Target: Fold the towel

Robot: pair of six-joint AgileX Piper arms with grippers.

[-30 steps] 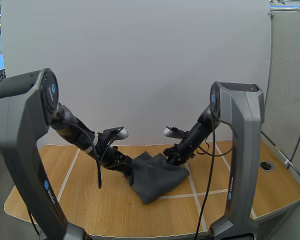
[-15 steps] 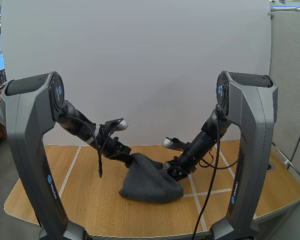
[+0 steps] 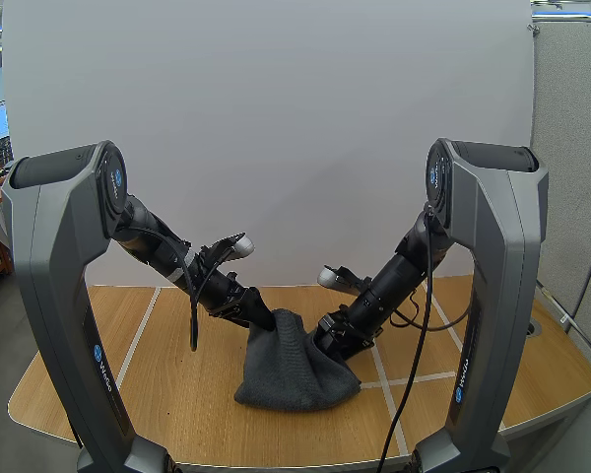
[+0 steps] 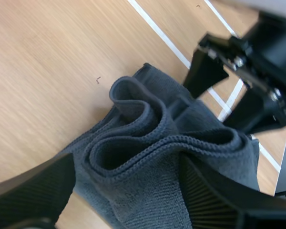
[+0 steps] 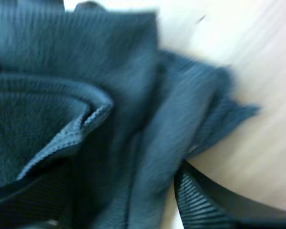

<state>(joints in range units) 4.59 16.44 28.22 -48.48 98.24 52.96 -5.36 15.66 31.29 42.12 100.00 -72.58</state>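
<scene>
A dark grey towel [image 3: 294, 365] lies bunched in a heap on the wooden table [image 3: 167, 394], its top pulled up into a peak. My left gripper [image 3: 261, 317] sits at the peak's left side and my right gripper [image 3: 330, 335] at its right. In the left wrist view the towel [image 4: 167, 157] curls in loose folds between the fingers of my left gripper [image 4: 127, 162], which stand wide apart; the right arm's gripper [image 4: 238, 81] is just beyond the cloth. In the right wrist view the towel [image 5: 133, 95] spreads between the parted fingers of my right gripper [image 5: 109, 186].
White lines [image 3: 379, 370] cross the tabletop. Bare wood lies to the left of the heap and along the front edge. A round hole [image 3: 525, 326] sits near the table's right edge.
Both grippers have opened and let go of the towel. The cloth is still a peaked heap between both grippers.
</scene>
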